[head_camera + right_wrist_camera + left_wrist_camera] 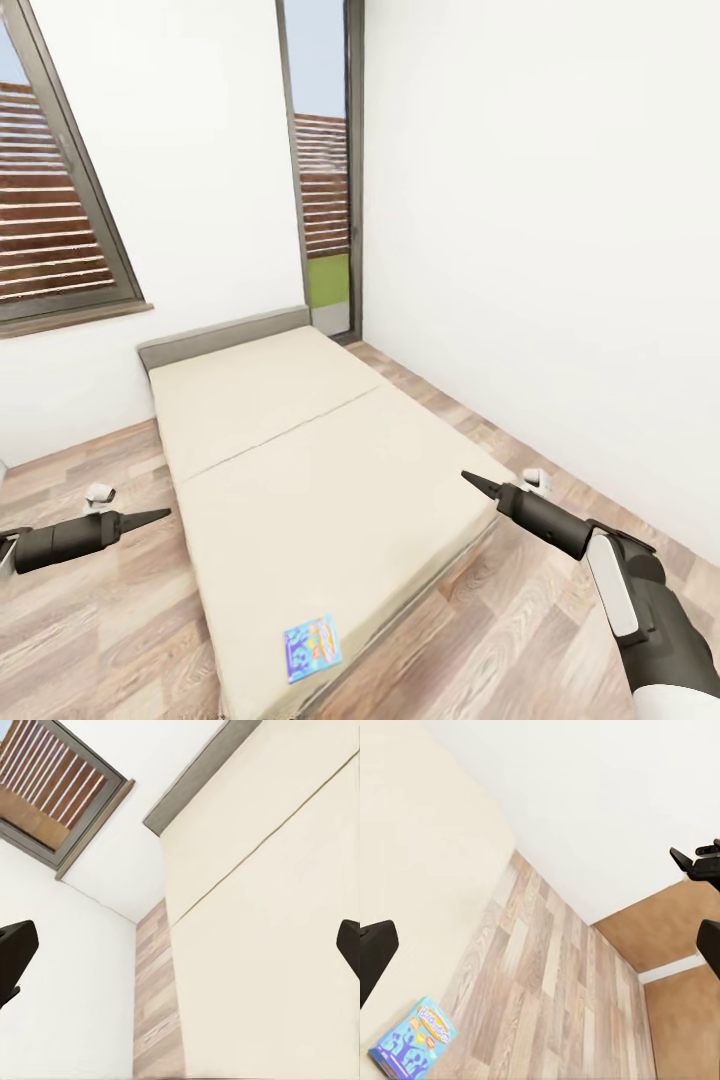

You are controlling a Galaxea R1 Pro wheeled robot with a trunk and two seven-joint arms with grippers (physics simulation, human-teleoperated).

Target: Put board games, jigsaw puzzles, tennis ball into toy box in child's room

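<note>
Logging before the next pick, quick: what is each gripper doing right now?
Left gripper: fingers wide apart in its wrist view, open, nothing held.
Right gripper: fingers wide apart in its wrist view, open, empty.

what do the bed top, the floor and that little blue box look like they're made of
Bed: beige matte mattress, probably fabric, with one seam across it; grey frame. Floor: wood-look planks with grain, slightly glossy. Blue board game: flat box with printed artwork, likely cardboard.

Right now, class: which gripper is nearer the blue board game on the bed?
The left one. The left gripper hangs over the floor beside the bed; the right gripper reaches over its other edge. Both are well short of the blue board game.
</note>
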